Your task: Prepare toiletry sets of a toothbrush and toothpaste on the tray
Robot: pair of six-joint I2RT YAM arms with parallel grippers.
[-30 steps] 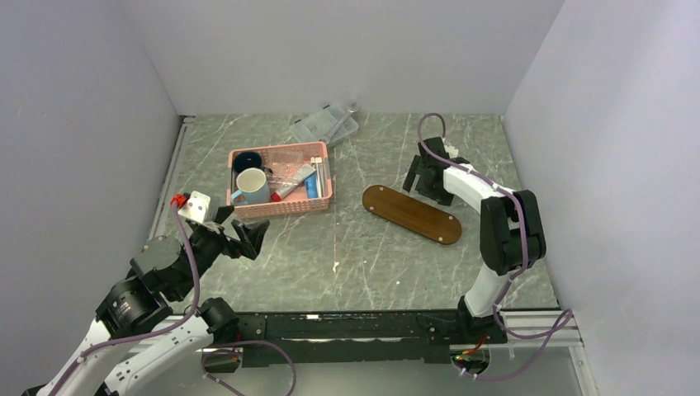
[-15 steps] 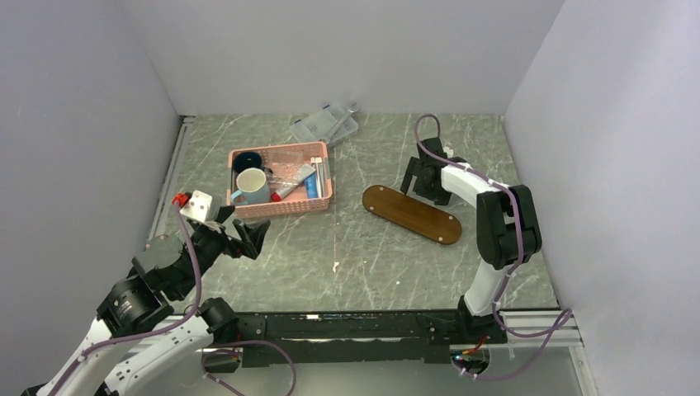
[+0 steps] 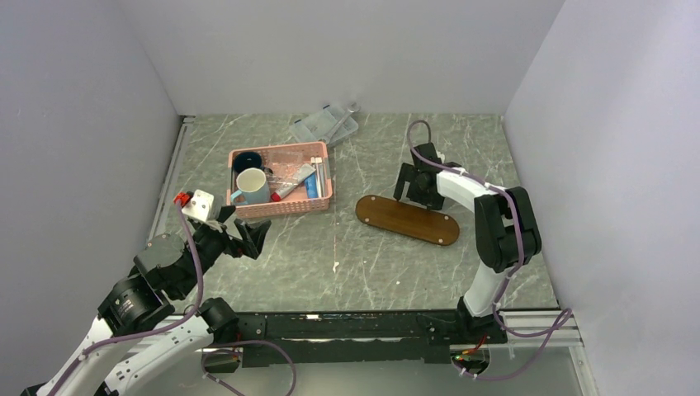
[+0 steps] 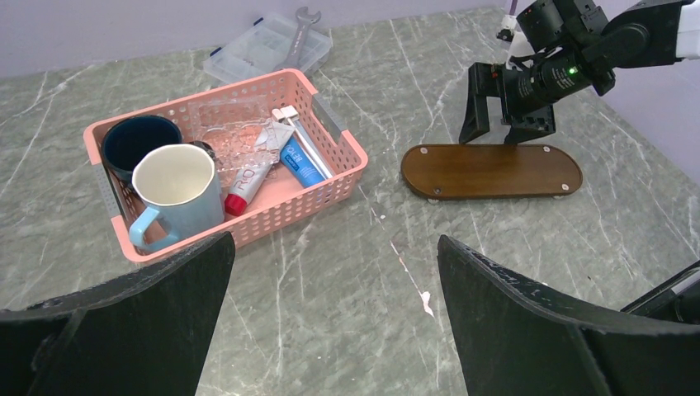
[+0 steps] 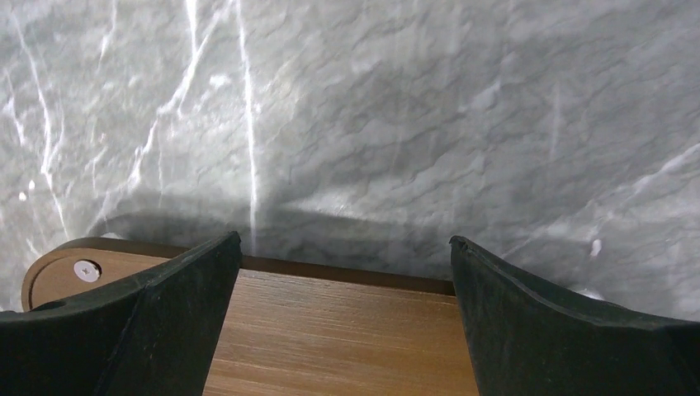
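Jaws: Both pairs stood wide apart, and neither one held anything.
Left gripper [image 3: 248, 235]: It hung high at the lower left of the top view, just below the pink basket [image 3: 281, 206], and pointed at it. I think it was there so it could reach in for the things.
Right gripper [image 3: 415, 186]: It stood at the far edge of the tray [image 3: 409, 220], right of the middle of the top view, with its fingers pointing down. In its own camera the tray's edge ran across between the two fingers. I could not tell if they touched the wood. My guess was that it was there to nudge the tray straight.
Tray: It lay flat on the table, to the right of the basket and well apart from it. Nothing was on it.
Toothpaste [image 4: 301, 163]: A blue tube lay toward the right end of the basket, beside a whitish tube with a red cap [image 4: 248, 177].
Toothbrush: A thin white stick [image 4: 299, 136] lay next to the blue tube. It may have been the toothbrush, but it was too small to be sure.
Mugs: A light blue mug [image 4: 177, 186] and a dark mug [image 4: 140, 140] filled the left end of the basket, so the tubes lay toward the right.
Job: No set was made yet.
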